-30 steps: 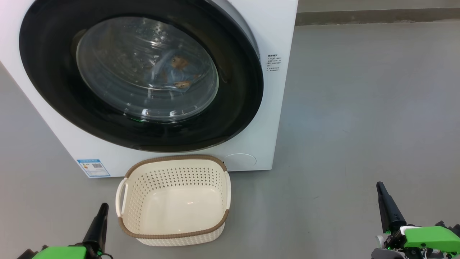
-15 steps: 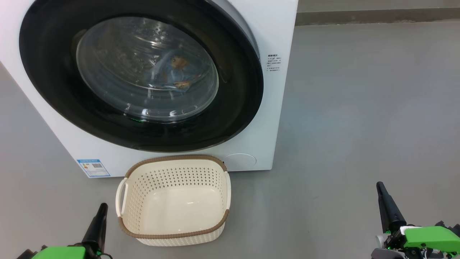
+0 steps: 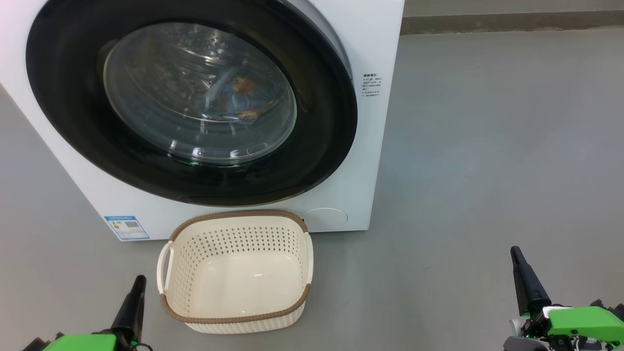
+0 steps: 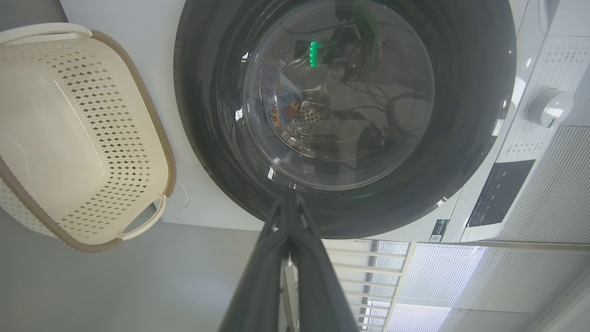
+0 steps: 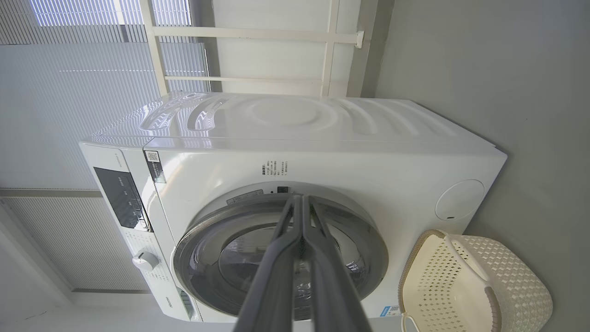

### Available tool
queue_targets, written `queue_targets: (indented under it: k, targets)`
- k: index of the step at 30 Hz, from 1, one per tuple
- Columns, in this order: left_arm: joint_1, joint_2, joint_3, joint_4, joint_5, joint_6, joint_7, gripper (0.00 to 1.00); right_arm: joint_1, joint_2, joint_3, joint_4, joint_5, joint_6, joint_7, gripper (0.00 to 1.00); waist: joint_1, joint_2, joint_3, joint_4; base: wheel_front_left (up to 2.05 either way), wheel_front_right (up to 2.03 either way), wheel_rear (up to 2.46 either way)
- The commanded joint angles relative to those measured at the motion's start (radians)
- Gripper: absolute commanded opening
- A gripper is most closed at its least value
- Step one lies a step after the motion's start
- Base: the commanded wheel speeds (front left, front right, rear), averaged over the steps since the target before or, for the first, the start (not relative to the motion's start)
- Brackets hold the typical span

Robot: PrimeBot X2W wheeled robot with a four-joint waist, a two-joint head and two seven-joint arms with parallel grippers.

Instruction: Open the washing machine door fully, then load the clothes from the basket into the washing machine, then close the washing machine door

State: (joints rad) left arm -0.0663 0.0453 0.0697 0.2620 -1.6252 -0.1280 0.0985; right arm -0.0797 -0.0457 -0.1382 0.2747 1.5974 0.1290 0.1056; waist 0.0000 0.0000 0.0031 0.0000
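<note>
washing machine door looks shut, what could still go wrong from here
1. The washing machine door looks flush, but a latch is not visible; it might swing out.
2. The clothes sit close behind the glass, so fabric could be pinched at the door's edge.
3. The empty basket stands near the shut left tool; a forward move could knock it.

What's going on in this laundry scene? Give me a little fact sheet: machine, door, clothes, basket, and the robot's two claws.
machine: big white front-loading washing machine on grey floor
door: round, glossy black rim, clear glass window; looks shut
clothes: light-blue printed fabric, inside the machine, seen through the glass
basket: cream perforated plastic, brown rim; empty, on the floor before the machine
left gripper: shut, holding nothing
right gripper: shut, holding nothing
</note>
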Motion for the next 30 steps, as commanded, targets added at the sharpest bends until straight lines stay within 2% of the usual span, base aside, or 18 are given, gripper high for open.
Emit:
queue_targets:
  k: [1, 30]
  targets:
    - [-0.041, 0.013, 0.034, -0.017, 0.008, -0.003, 0.007, 0.0, -0.028, -0.004, 0.024, -0.03, 0.011, 0.002, 0.008, 0.0, 0.0, 0.0, 0.0, 0.0, 0.0, 0.0, 0.0]
    - [-0.041, 0.01, 0.038, -0.017, 0.011, -0.003, 0.01, 0.0, -0.028, -0.004, 0.024, -0.03, 0.011, 0.002, 0.008, 0.0, 0.0, 0.0, 0.0, 0.0, 0.0, 0.0, 0.0]
